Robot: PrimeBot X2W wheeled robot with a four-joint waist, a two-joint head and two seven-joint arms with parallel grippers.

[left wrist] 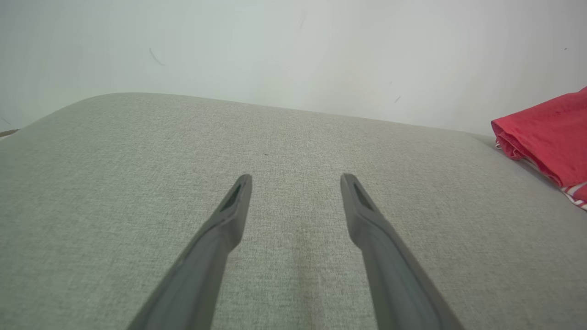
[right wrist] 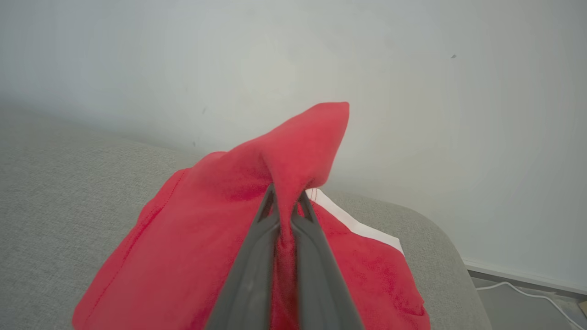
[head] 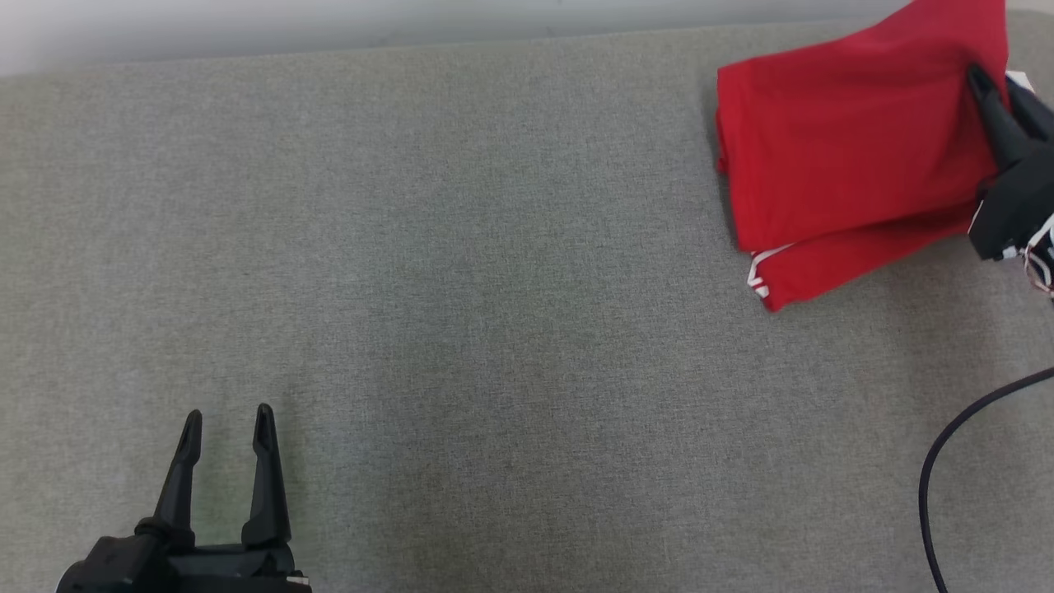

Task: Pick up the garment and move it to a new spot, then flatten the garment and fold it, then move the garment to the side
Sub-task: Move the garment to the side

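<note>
On the grey padded surface [head: 461, 272], the folded red garment [head: 848, 148] lies at the far right; the right gripper [right wrist: 286, 195] pinches one raised fold, which may drag layers apart or slip; the left gripper [head: 226, 422] gapes wide, empty.

Plain bare room: grey fabric surface [head: 494, 329], white wall [left wrist: 293, 46].

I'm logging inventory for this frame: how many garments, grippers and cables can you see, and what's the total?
Garment: 1
Grippers: 2, left gripper and right gripper
Cables: 2, black cable and white cable
Total: 5
</note>
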